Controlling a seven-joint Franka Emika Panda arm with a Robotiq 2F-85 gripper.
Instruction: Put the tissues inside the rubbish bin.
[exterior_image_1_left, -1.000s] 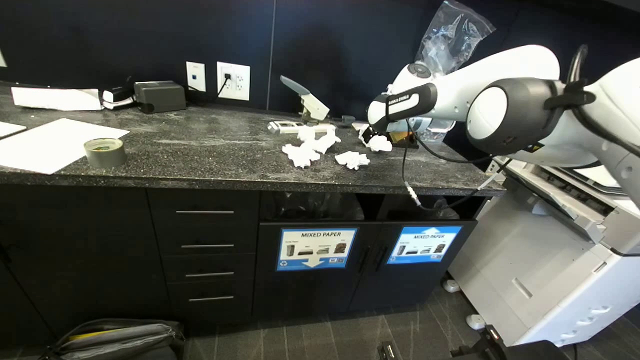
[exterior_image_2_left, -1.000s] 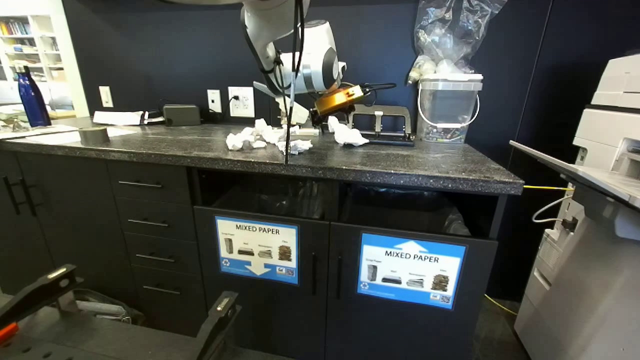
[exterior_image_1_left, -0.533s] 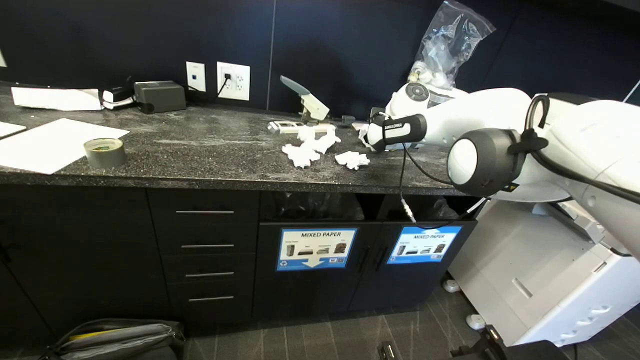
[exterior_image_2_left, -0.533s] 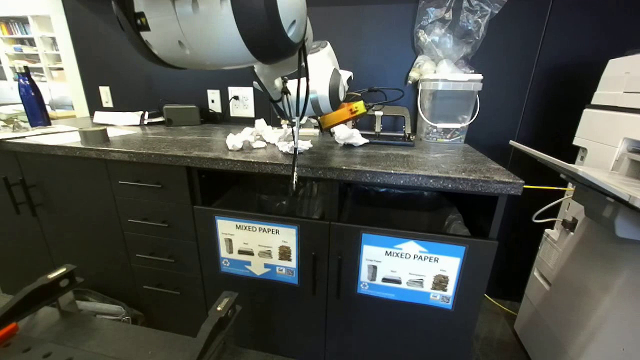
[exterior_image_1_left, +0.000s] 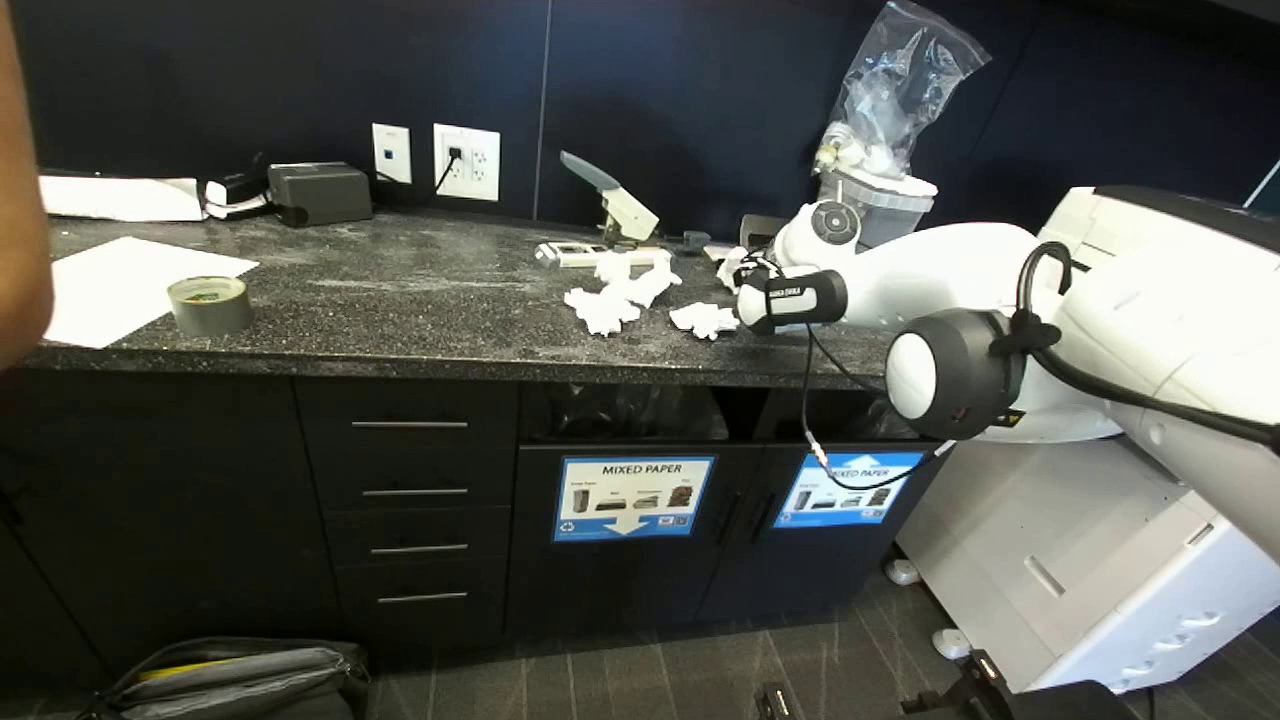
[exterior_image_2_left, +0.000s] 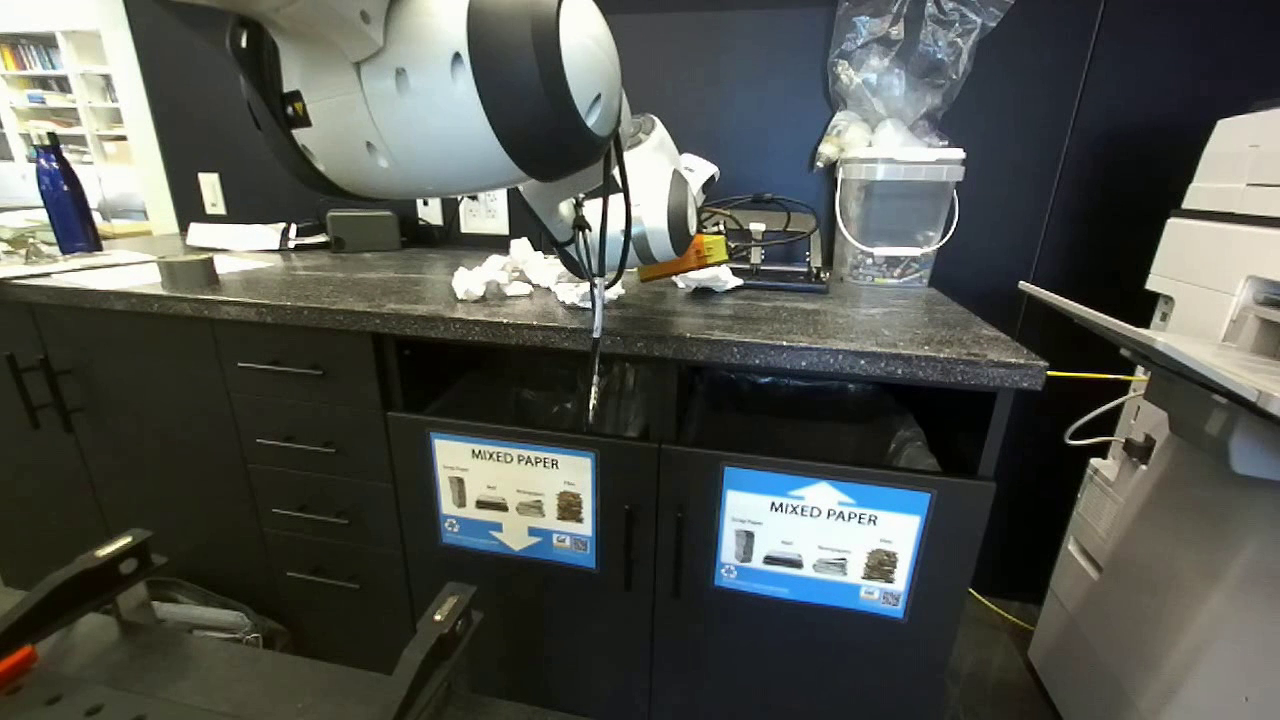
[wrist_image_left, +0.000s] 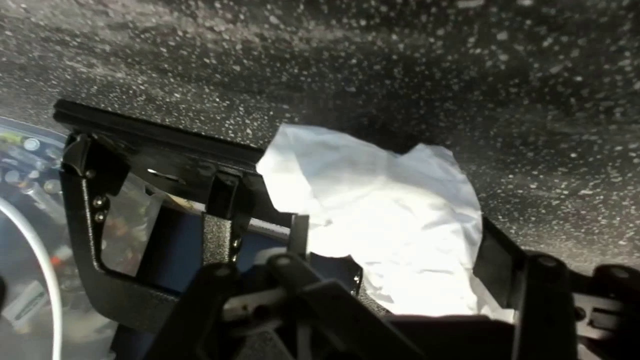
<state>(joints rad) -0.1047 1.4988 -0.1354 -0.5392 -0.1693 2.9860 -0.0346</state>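
Nearest me sits a dark frame (exterior_image_2_left: 240, 655) with two slanting bars (exterior_image_2_left: 435, 640), and beyond it black cabinet doors (exterior_image_2_left: 560, 640) bear MIXED PAPER signs (exterior_image_2_left: 825, 540). Above those doors, bin openings (exterior_image_2_left: 790, 420) show clear plastic liners (exterior_image_2_left: 625, 400), tucked beneath the front of a speckled tabletop (exterior_image_2_left: 800, 325). Up on top, one crumpled tissue (exterior_image_1_left: 704, 320) lies near the edge, its long axis running roughly along that edge; just beside it, to its left in both exterior views, a clump of tissues (exterior_image_1_left: 605, 308) sits bunched together. A little further back, the fingers (wrist_image_left: 500, 265) stand apart with another tissue (wrist_image_left: 380, 210) between them; whether they press on it I can't tell. That tissue rests on the tabletop; in the wrist view its longer way slants from upper left to lower right, a blunt corner pointing up and to the left. In an exterior view the part peeking out under the orange wrist housing (exterior_image_2_left: 690, 258) stretches side to side. Right behind stands a black hole punch (wrist_image_left: 175, 145), then a clear bucket (exterior_image_2_left: 890, 220) with a bulging plastic bag (exterior_image_2_left: 890, 85) above it, and last comes the dark wall (exterior_image_2_left: 740, 120).
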